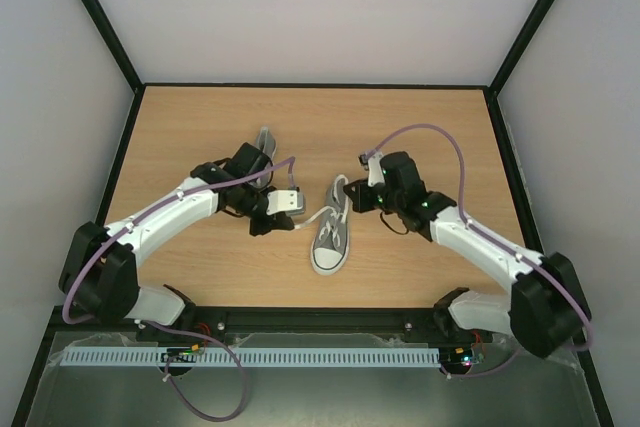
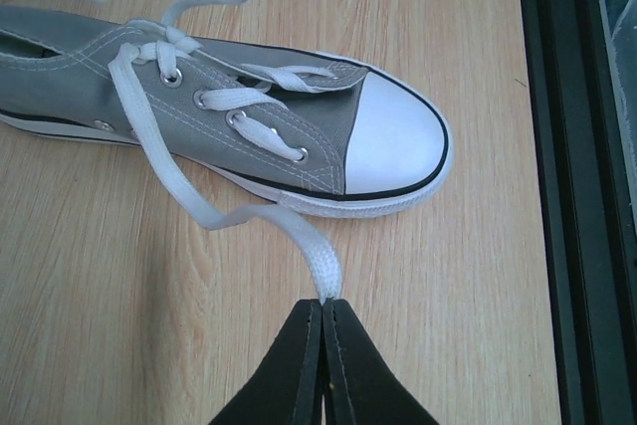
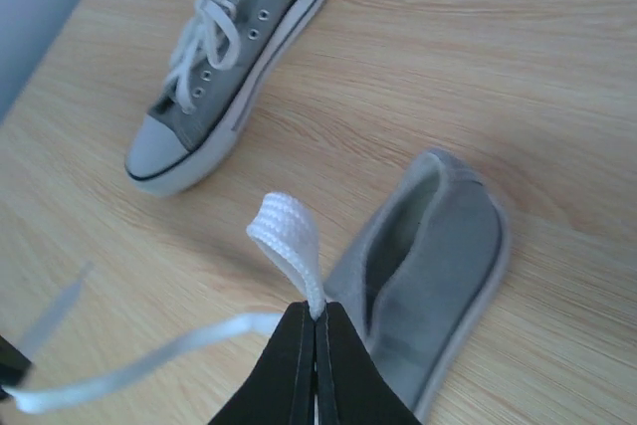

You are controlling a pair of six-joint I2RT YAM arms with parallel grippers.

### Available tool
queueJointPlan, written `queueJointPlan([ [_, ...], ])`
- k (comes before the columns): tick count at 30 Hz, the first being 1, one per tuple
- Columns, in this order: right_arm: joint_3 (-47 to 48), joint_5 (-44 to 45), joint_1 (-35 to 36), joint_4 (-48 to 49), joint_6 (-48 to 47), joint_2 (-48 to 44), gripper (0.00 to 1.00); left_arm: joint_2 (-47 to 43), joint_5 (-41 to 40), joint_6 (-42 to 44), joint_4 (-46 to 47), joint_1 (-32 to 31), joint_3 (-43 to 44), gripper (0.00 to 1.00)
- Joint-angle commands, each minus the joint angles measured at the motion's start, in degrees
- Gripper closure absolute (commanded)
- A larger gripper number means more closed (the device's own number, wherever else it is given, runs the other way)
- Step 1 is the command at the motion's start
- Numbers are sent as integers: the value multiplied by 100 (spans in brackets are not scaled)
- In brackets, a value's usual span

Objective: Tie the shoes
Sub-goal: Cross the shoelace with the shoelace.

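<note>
On the light wooden table point(image 1: 200, 127), a small grey canvas low-top sneaker point(image 1: 332, 237) with a white rubber sole and white toe cap lies near the middle, between the two arms. Its toe points toward the arm bases and its heel away from them. The left gripper point(image 1: 296, 219) sits just to the left of this sneaker. In the left wrist view its black fingers point(image 2: 289, 365) are pressed together on a flat white lace point(image 2: 299, 231). From the fingertips the lace runs in a slack curve past the sole and up the shoe's side to the topmost eyelets. The right gripper point(image 1: 352, 194) hangs at the heel end of the same sneaker. Its fingers point(image 3: 343, 365) are likewise closed, pinching the base of a short upright loop of white lace point(image 3: 287, 236), while a blurred strand trails off to the left below it. The other grey sneaker point(image 1: 263, 147) of the pair lies farther back and to the left, largely hidden behind the left arm in the top view. The right wrist view shows it resting on its sole, well apart from the first. Its laces are bunched over the tongue and seem to be knotted, though they are too small to be sure.
</note>
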Motion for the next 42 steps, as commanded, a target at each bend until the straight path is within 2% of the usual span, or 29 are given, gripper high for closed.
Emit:
queueJointPlan([
  [1,487,-1600,-130,407,910,515,99,-43,-185,145,-69,-85,-28,98],
  [3,381,-2123,-83,971,1120,566,99,-170,-141,191,-74,-97,-67,98],
  [4,455,-2245,-20,834,961,633,99,-225,-83,254,-130,-97,-53,98],
  [9,1046,-1733,350,-563,25,1308,98,-196,184,370,-386,-104,181,97],
  [15,1219,-1715,712,-423,-283,1582,92,-96,282,390,-381,-191,353,97],
  [19,1347,-1697,713,-576,-568,1578,82,-72,335,353,-317,-211,412,97],
  [23,1208,-1777,706,-558,-767,1091,64,-67,307,273,-69,-201,358,97],
  [25,1127,-1671,692,-590,-865,864,60,-8,255,214,36,-208,393,98],
  [28,1061,-1579,671,-769,-1025,585,60,64,196,118,227,-201,499,98],
  [34,275,-1922,652,305,-994,-2,59,246,203,177,459,-188,716,98],
  [38,66,-1588,647,666,-1286,223,60,360,273,196,459,-191,802,98],
  [42,21,-1789,672,1039,-1427,501,58,361,263,199,507,-180,807,98],
])
